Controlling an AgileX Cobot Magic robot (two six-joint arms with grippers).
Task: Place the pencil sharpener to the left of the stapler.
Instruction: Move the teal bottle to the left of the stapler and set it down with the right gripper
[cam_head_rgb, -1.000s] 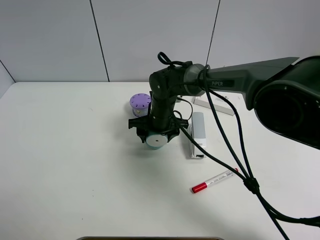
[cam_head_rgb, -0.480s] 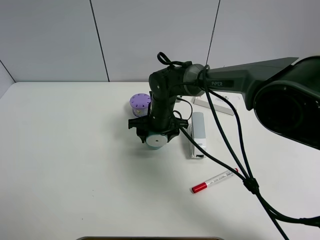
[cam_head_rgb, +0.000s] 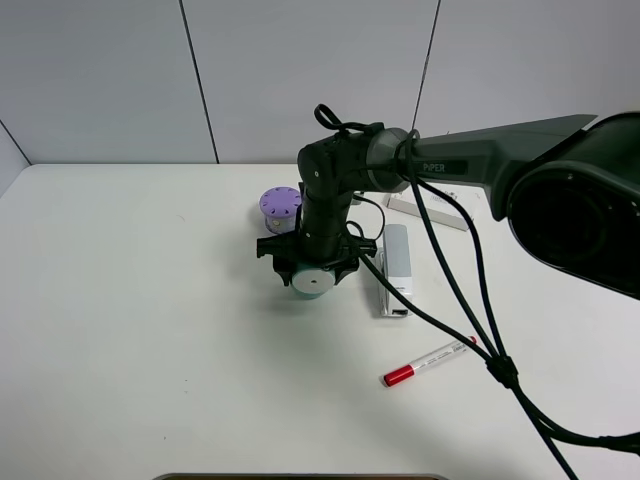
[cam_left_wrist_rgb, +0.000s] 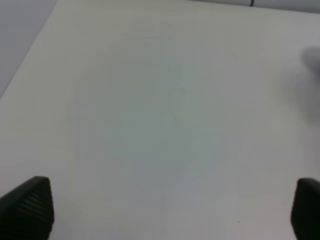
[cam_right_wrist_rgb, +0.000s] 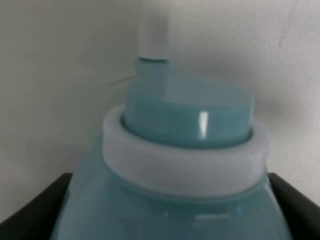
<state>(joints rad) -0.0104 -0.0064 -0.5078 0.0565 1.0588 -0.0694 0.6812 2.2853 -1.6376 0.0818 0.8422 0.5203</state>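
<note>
The teal pencil sharpener shows its flat white round face in the exterior high view, just left of the long grey and white stapler. My right gripper reaches across from the right and is shut on it, a black finger on each side. In the right wrist view the sharpener's teal body and white ring fill the frame between the fingers. I cannot tell whether it touches the table. My left gripper is open over bare table, and it holds nothing.
A purple cylinder with holes on top stands just behind the sharpener. A flat white box lies behind the stapler. A red-capped white marker lies in front of the stapler. The right arm's cables hang over the table's right side.
</note>
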